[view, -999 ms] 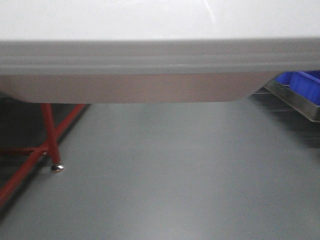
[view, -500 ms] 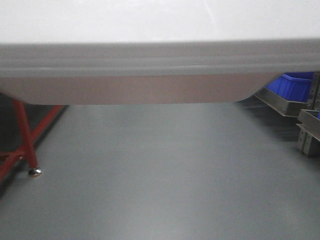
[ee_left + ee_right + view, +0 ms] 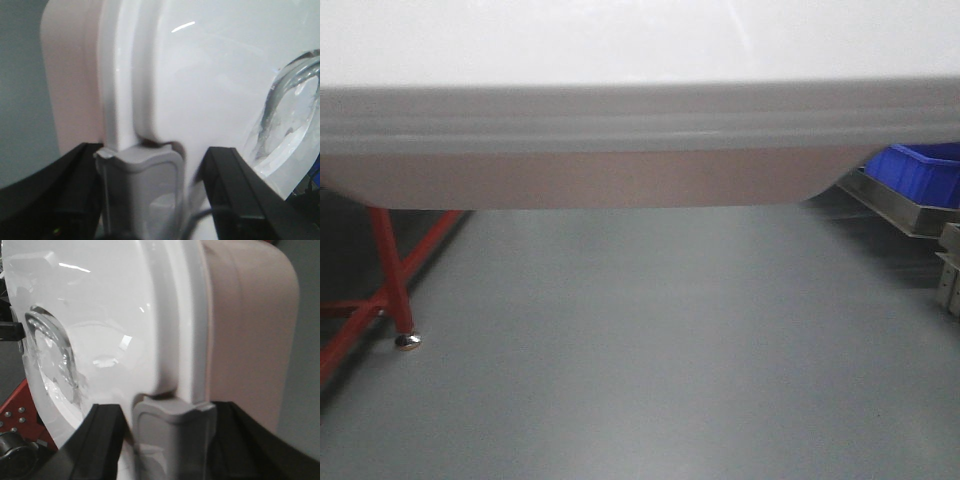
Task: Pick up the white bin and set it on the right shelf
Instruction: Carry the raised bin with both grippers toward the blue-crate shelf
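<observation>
1. No text, label, brand, number or sign can be read in any of the three views.

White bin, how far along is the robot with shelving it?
Done: the white bin is gripped at each end by the left gripper and right gripper and held above the floor. In hand: carrying it. Left: setting it on the right shelf, visible beyond with a blue crate.
</observation>
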